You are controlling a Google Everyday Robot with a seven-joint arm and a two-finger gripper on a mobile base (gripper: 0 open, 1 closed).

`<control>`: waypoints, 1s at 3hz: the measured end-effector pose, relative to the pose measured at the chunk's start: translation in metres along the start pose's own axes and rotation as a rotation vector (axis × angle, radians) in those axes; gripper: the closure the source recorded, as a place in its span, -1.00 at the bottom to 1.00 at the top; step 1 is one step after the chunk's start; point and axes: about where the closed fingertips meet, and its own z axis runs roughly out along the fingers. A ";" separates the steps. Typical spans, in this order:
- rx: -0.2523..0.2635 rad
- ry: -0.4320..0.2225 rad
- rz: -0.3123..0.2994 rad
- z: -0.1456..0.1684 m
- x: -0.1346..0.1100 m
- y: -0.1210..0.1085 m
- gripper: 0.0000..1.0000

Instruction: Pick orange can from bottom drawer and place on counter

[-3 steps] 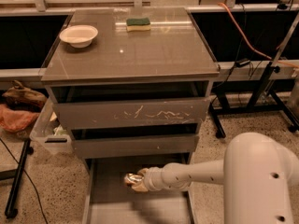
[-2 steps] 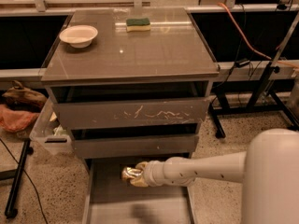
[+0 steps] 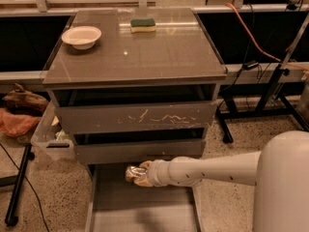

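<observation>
Nearest me, low in the frame, the bottom drawer [image 3: 140, 214] stands pulled out, its flat grey floor bare where I can see it. Just above that floor the white arm [image 3: 212, 169] reaches in from the lower right, lying almost level and pointing left. At its tip the tool [image 3: 138, 174] is clenched round the orange can [image 3: 130, 172], which hangs clear of the drawer floor, close under the front of the narrow middle drawer [image 3: 140, 151]. The can sits at the tool's left end, and I can't tell its long axis.

Behind and above come the scratched drawer [image 3: 135, 117], then the counter [image 3: 145, 57], high in the frame. A pale bowl [image 3: 81, 36] stands at its upper left, a green-and-yellow sponge [image 3: 143, 25] at the far edge. The counter lies above and beyond the can, so I reckon the can needn't come out toward me before it rises.
</observation>
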 end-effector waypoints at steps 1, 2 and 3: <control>0.002 -0.030 -0.015 -0.012 -0.016 -0.002 1.00; 0.005 -0.092 -0.050 -0.053 -0.071 -0.006 1.00; 0.035 -0.135 -0.139 -0.103 -0.152 -0.014 1.00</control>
